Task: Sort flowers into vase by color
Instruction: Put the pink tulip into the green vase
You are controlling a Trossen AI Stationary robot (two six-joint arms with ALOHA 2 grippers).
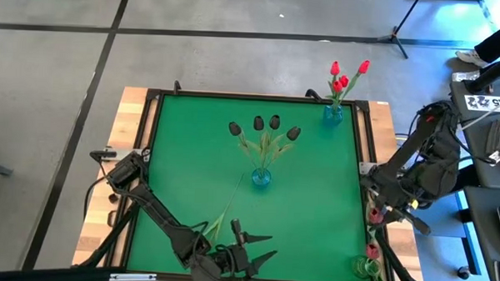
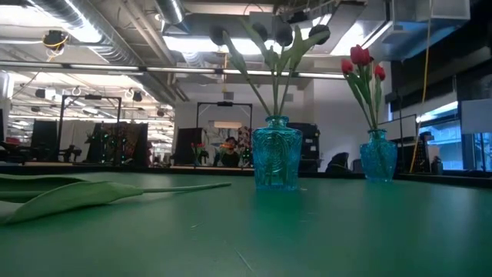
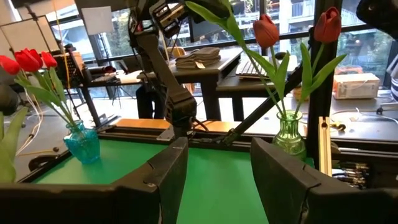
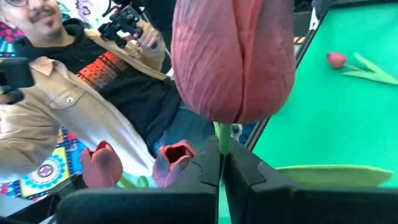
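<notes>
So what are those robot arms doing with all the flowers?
They are sorting tulips into vases by colour. The right gripper, at the table's right edge, is shut on the stem of a pink tulip, near the green vase. The left gripper waits open and empty at the front edge. Dark tulips stand in the middle vase, red ones in the corner vase. Another pink tulip lies on the table.
</notes>
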